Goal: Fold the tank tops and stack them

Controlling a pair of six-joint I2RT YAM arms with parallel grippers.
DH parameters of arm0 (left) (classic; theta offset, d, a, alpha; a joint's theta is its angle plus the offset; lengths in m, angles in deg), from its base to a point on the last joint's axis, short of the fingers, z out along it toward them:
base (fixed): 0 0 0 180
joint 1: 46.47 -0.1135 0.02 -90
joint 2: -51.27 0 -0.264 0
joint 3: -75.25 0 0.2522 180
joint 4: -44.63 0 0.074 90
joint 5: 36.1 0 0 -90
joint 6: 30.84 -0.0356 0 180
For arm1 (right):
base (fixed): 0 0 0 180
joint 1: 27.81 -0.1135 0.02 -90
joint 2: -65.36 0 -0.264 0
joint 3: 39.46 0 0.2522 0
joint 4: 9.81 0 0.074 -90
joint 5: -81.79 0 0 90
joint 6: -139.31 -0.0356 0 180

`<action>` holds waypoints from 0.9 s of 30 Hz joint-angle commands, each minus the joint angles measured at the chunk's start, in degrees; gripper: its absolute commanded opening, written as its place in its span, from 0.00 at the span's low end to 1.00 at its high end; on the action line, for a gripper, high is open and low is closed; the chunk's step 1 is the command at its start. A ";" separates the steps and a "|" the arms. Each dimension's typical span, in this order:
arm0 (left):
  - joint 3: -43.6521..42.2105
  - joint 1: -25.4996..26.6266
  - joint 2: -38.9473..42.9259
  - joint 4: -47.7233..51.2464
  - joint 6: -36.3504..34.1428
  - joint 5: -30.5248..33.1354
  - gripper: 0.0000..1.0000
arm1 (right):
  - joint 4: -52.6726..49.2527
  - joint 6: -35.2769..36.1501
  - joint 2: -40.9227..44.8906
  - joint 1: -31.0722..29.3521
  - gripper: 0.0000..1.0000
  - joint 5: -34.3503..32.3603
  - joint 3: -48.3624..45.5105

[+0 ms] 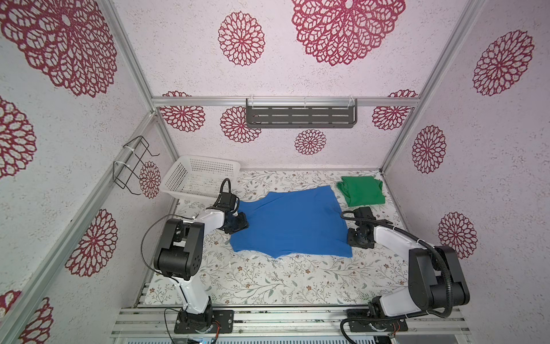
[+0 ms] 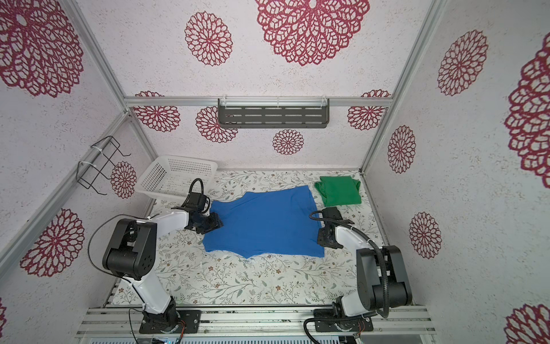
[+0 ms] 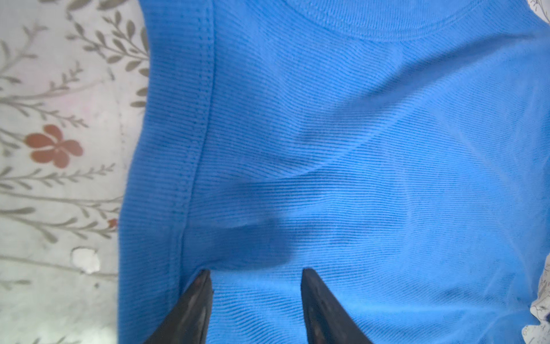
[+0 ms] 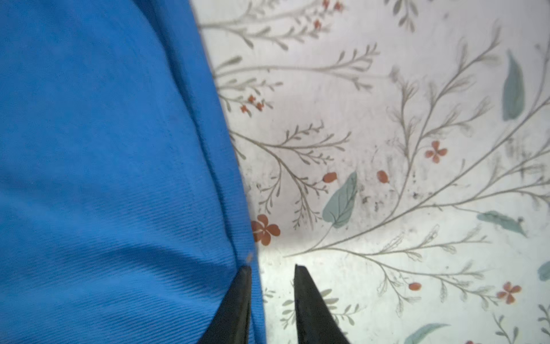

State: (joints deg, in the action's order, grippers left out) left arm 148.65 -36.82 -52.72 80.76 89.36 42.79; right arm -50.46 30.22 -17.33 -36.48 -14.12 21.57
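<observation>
A royal blue tank top (image 1: 290, 223) (image 2: 262, 223) lies spread flat mid-table in both top views. A green tank top (image 1: 361, 190) (image 2: 339, 190) sits folded at the back right. My left gripper (image 1: 242, 225) (image 3: 256, 272) is down on the blue top's left end, by a stitched hem. It is open, and flat blue cloth (image 3: 327, 149) lies between its fingers. My right gripper (image 1: 352, 238) (image 4: 271, 267) stands at the top's right edge, open a little. One fingertip (image 4: 242, 286) rests on the cloth's edge (image 4: 119, 178), the other over bare table.
A white perforated basket (image 1: 202, 175) stands at the back left, close behind the left arm. A dark slotted shelf (image 1: 300, 116) hangs on the back wall and a wire rack (image 1: 134, 163) on the left wall. Floral table (image 1: 268, 283) shows in front of the blue top.
</observation>
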 commanded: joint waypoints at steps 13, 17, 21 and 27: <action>-0.31 1.47 -4.61 3.82 -0.17 1.87 0.54 | 14.96 -0.69 -20.00 -3.59 0.25 7.16 15.24; -2.11 0.06 -6.56 2.13 0.90 1.44 0.53 | 12.48 0.65 -21.98 -1.00 0.24 2.23 14.83; -4.66 -2.12 -6.52 -0.09 1.11 -0.11 0.52 | 11.82 1.16 -20.10 3.21 0.24 -0.28 12.15; -4.00 -2.22 -6.99 0.31 1.36 0.56 0.51 | 11.12 1.35 -17.50 0.20 0.26 0.94 16.13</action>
State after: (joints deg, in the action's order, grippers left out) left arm 148.15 -38.44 -53.85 77.24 90.52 40.03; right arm -38.09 30.74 -38.36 -33.35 -12.63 34.97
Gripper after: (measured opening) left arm 0.516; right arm 0.254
